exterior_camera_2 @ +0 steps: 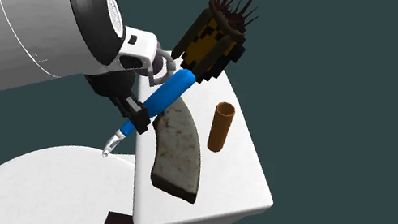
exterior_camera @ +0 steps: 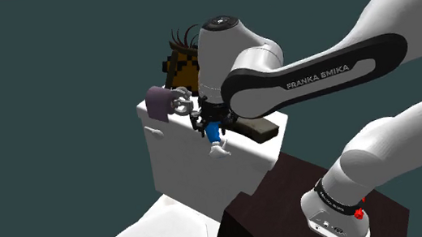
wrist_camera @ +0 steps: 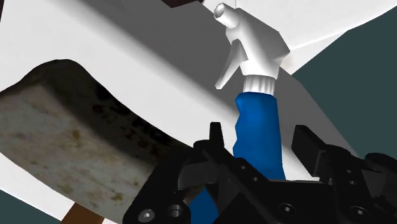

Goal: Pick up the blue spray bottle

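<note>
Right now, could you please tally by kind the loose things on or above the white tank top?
blue spray bottle: 1
brown cylinder: 1
curved mottled slab: 1
checkered pot with dark strands: 1
mauve roll: 1
Total: 5

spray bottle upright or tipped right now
Tipped: the blue spray bottle slants, its white trigger head lowest, hanging past the white tank's edge.
</note>
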Controlling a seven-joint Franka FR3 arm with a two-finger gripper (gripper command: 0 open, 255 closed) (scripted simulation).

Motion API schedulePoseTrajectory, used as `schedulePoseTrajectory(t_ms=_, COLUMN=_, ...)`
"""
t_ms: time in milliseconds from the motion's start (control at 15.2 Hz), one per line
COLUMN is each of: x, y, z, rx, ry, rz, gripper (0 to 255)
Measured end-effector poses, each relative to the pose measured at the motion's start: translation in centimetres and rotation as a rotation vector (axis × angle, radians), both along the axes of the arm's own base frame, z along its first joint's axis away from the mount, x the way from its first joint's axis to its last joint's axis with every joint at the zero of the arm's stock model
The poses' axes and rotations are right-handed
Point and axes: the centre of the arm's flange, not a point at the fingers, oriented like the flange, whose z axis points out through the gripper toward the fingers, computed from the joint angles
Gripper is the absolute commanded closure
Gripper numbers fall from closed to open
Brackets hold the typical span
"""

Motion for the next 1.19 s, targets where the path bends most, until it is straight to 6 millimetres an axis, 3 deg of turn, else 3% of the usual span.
schedulePoseTrajectory(t_ms=594, x=0.0, y=0.1, z=-0.1, rx=0.001, ry=-0.002, rz=0.002, gripper=255)
schedulePoseTrajectory(t_ms=1188, x=0.0, y=-0.1, z=4.1, rx=0.0, ry=-0.001, rz=0.0, gripper=255)
